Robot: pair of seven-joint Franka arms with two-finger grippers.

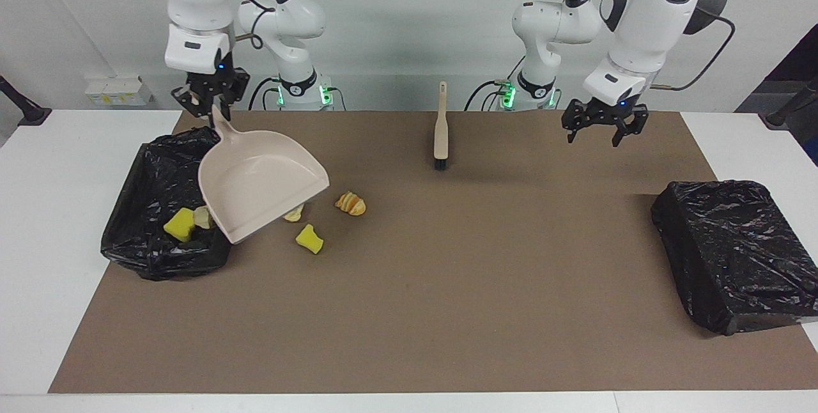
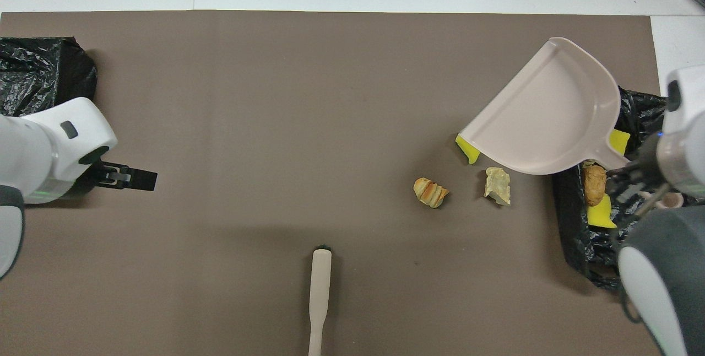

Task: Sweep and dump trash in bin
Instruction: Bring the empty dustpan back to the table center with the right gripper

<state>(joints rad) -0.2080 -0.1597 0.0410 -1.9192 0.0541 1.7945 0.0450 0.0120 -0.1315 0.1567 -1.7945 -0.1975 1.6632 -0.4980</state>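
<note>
- The right gripper [image 1: 214,105] is up in the air over the robots' edge of the bin [image 1: 137,208] at the right arm's end of the table, its fingers clamped on the handle of the dustpan [image 1: 259,176].
- The dustpan hangs tilted. Its long axis runs from the gripped handle, which points up and toward the robots, down to its wide mouth, which points away from the robots and toward the middle of the mat [image 1: 447,285]. One corner of the pan overlaps the bin's rim; the pan looks empty.
- In the bin, which is lined with a black bag, lie a yellow sponge chunk [image 1: 180,224] and a pale lump [image 1: 203,216] touching it; the overhead view also shows a brown bread lump [image 2: 594,184] there.
- On the mat, just beside the pan's mouth, lie three pieces of trash: a second yellow sponge chunk [image 1: 309,238], a pale tan lump [image 1: 294,213] partly under the pan's edge, and a golden ridged bread piece [image 1: 351,203] toward the middle of the table.
- The brush [image 1: 440,128] lies flat on the mat near the robots, midway between the arms, its handle pointing to them and its dark bristle end away.
- The left gripper [image 1: 604,128] moves in the air over the mat at the left arm's end, jaws spread and holding nothing.
- A second bag-covered bin [image 1: 735,253] sits farther from the robots at that end.
</note>
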